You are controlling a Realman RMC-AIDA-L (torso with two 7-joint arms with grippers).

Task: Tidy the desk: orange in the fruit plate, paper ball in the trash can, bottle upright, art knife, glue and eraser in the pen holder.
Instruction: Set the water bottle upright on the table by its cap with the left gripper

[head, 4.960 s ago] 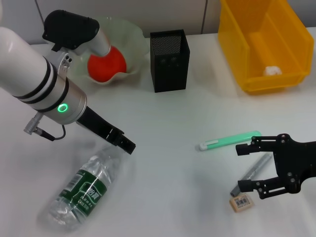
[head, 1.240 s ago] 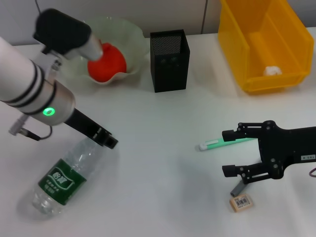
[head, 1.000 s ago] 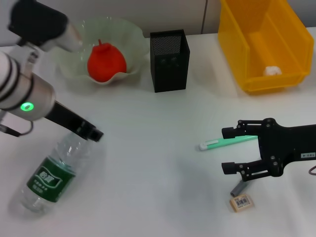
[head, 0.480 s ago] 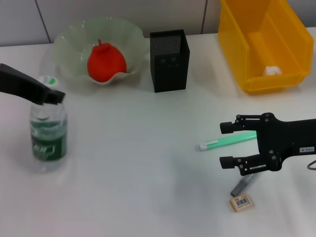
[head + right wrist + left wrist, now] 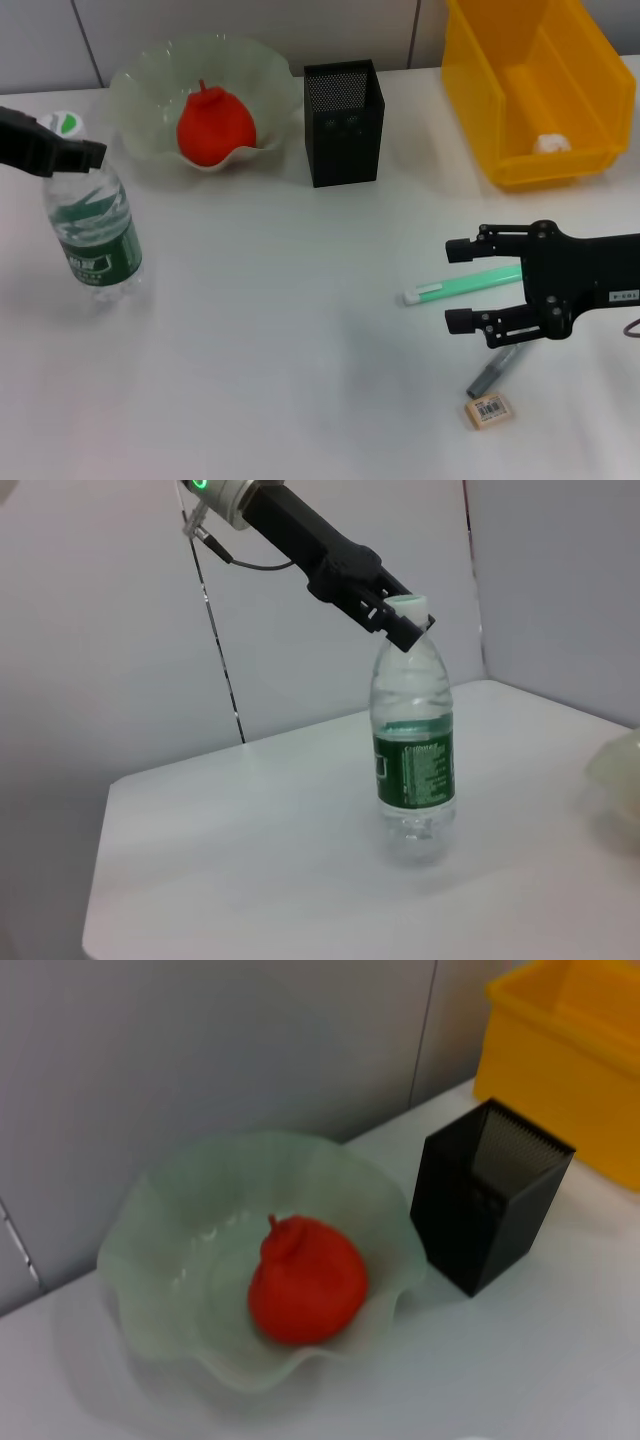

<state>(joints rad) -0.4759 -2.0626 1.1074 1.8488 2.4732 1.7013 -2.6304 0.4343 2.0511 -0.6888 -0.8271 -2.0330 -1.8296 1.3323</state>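
The bottle (image 5: pixel 92 235) stands nearly upright at the left, leaning a little. My left gripper (image 5: pixel 62 152) is shut on its neck just under the cap; the right wrist view shows the same grip (image 5: pixel 392 612) on the bottle (image 5: pixel 413 765). The orange (image 5: pixel 213 125) sits in the fruit plate (image 5: pixel 140 85). The paper ball (image 5: pixel 547 143) lies in the trash can (image 5: pixel 480 100). My right gripper (image 5: pixel 456 285) is open, its fingers either side of the green art knife (image 5: pixel 440 291). The grey glue stick (image 5: pixel 495 373) and the eraser (image 5: pixel 489 409) lie just in front of it. The pen holder (image 5: pixel 343 125) stands at the back centre.
The left wrist view shows the orange (image 5: pixel 305 1280) in the fruit plate (image 5: pixel 170 1250), the pen holder (image 5: pixel 485 1195) beside it and the trash can (image 5: pixel 570 1050) behind. A wall runs along the table's far edge.
The bottle went from lying on its side to standing upright, carried left and back by my left gripper. My right gripper moved left from the glue and eraser to straddle the green art knife.
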